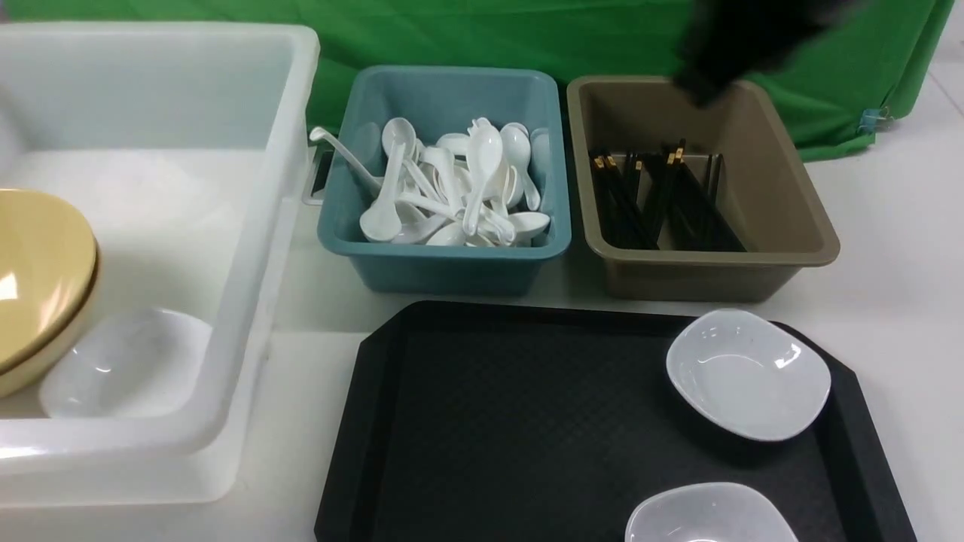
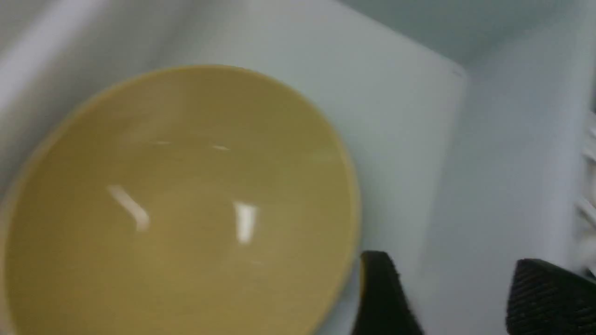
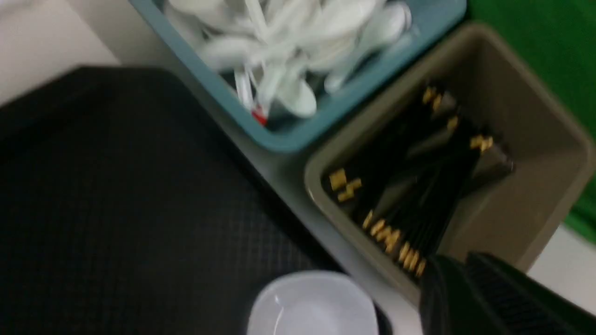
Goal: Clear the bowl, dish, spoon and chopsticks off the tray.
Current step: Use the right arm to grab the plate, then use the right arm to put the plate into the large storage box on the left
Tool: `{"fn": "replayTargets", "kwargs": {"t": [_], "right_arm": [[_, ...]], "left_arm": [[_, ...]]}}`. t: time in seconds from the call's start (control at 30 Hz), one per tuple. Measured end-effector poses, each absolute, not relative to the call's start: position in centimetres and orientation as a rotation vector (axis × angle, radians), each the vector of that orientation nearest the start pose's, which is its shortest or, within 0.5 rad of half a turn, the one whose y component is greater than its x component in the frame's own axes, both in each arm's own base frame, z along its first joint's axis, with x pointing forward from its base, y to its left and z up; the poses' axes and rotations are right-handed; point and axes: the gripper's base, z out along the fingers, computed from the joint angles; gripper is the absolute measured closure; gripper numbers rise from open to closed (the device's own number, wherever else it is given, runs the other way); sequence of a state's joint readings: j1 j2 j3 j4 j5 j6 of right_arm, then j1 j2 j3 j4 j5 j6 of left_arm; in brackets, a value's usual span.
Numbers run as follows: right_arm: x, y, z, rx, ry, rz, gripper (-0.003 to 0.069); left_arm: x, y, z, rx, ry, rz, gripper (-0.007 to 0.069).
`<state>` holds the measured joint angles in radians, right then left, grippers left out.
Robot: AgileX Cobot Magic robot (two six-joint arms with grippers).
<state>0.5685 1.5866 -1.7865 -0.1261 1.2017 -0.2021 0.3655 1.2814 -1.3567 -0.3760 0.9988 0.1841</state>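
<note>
The mustard-yellow bowl (image 1: 38, 278) lies tilted in the big white bin, on top of another like it. In the left wrist view my left gripper (image 2: 458, 291) hangs open just beside the bowl (image 2: 177, 209), nothing between its fingers (image 2: 382, 298). It is out of the front view. The black tray (image 1: 489, 421) carries two white dishes (image 1: 749, 373) (image 1: 708, 516). My right gripper (image 1: 704, 90), blurred, hovers shut and empty over the brown bin's far side; it (image 3: 458, 284) has chopsticks (image 3: 409, 186) below it. White spoons (image 1: 459, 188) fill the teal bin.
The white bin (image 1: 248, 301) stands at the left and also holds a white dish (image 1: 124, 365). The teal bin (image 1: 444, 256) and the brown bin (image 1: 791, 196) sit side by side behind the tray. Green cloth hangs at the back.
</note>
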Motion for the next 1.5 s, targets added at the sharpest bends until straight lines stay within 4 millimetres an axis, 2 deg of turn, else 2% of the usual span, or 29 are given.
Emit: {"fn": "replayTargets", "kwargs": {"t": [0.03, 0.1, 0.13, 0.17, 0.23, 0.27, 0.3, 0.33, 0.37, 0.4, 0.47, 0.67, 0.77, 0.87, 0.93, 1.0, 1.03, 1.17, 1.23, 1.3, 1.43, 1.47, 1.5], "right_arm": [[28.8, 16.4, 41.7, -0.919, 2.332, -0.003, 0.0613], [29.4, 15.1, 38.6, -0.893, 2.464, 0.003, 0.0595], [29.5, 14.9, 37.1, -0.894, 2.511, 0.001, 0.0575], [29.5, 14.7, 34.6, -0.901, 2.582, 0.002, 0.0540], [29.6, 14.8, 32.2, -0.910, 2.617, 0.008, 0.0471], [29.6, 14.8, 31.2, -0.911, 2.630, 0.010, 0.0440], [29.7, 14.9, 28.3, -0.914, 2.664, 0.018, 0.0350], [29.7, 15.0, 27.4, -0.911, 2.669, 0.019, 0.0316], [29.9, 15.1, 25.8, -0.903, 2.674, 0.022, 0.0246], [29.8, 15.0, 25.3, -0.907, 2.684, 0.020, 0.0237], [30.0, 15.2, 22.7, -0.908, 2.710, 0.022, 0.0163], [31.3, 16.1, 18.9, -0.881, 2.743, 0.063, 0.0131], [31.6, 16.3, 17.8, -0.858, 2.766, 0.063, 0.0144], [31.8, 16.4, 16.7, -0.844, 2.797, 0.059, 0.0226], [32.0, 16.4, 16.4, -0.841, 2.796, 0.045, 0.0323], [32.1, 16.4, 16.5, -0.838, 2.781, 0.043, 0.0461], [32.2, 16.4, 16.7, -0.838, 2.768, 0.043, 0.0493], [32.1, 16.4, 17.1, -0.846, 2.758, 0.037, 0.0506], [31.6, 16.4, 17.9, -0.859, 2.760, 0.034, 0.0516], [30.8, 16.7, 19.3, -0.880, 2.747, 0.043, 0.0556], [28.4, 17.8, 23.5, -0.907, 2.660, 0.110, 0.0623], [27.3, 18.2, 25.1, -0.914, 2.620, 0.150, 0.0628], [27.2, 18.3, 25.1, -0.917, 2.620, 0.152, 0.0628]], "left_arm": [[25.4, 4.3, 40.7, -0.171, 2.334, -0.240, 0.0475], [25.1, 0.1, 41.0, 0.069, 2.349, -0.304, 0.0575], [24.8, -1.6, 41.1, 0.164, 2.350, -0.335, 0.0599], [24.3, -4.5, 40.9, 0.316, 2.355, -0.392, 0.0622], [23.5, -7.3, 40.3, 0.475, 2.366, -0.447, 0.0634], [23.3, -7.9, 40.1, 0.514, 2.367, -0.457, 0.0635], [22.6, -10.1, 39.1, 0.638, 2.367, -0.488, 0.0638], [22.2, -11.0, 38.7, 0.685, 2.357, -0.497, 0.0638], [21.8, -12.2, 37.9, 0.742, 2.347, -0.512, 0.0638], [21.7, -12.6, 37.7, 0.757, 2.339, -0.516, 0.0638], [21.3, -14.3, 36.4, 0.797, 2.285, -0.534, 0.0638], [21.1, -15.7, 34.1, 0.801, 2.222, -0.534, 0.0638], [21.1, -15.7, 34.0, 0.797, 2.212, -0.526, 0.0638], [21.2, -15.7, 34.1, 0.791, 2.203, -0.524, 0.0638], [21.2, -15.7, 34.1, 0.790, 2.201, -0.524, 0.0637], [21.3, -15.7, 34.1, 0.790, 2.200, -0.523, 0.0637], [21.3, -15.7, 34.1, 0.789, 2.200, -0.522, 0.0637], [21.4, -15.5, 34.1, 0.758, 2.210, -0.506, 0.0637], [21.6, -15.2, 34.1, 0.728, 2.219, -0.464, 0.0637], [21.6, -14.8, 34.2, 0.699, 2.226, -0.430, 0.0637], [21.6, -13.8, 34.5, 0.619, 2.244, -0.346, 0.0637], [21.6, -13.3, 34.6, 0.583, 2.261, -0.315, 0.0637], [21.7, -13.2, 34.6, 0.573, 2.265, -0.313, 0.0637]]}}
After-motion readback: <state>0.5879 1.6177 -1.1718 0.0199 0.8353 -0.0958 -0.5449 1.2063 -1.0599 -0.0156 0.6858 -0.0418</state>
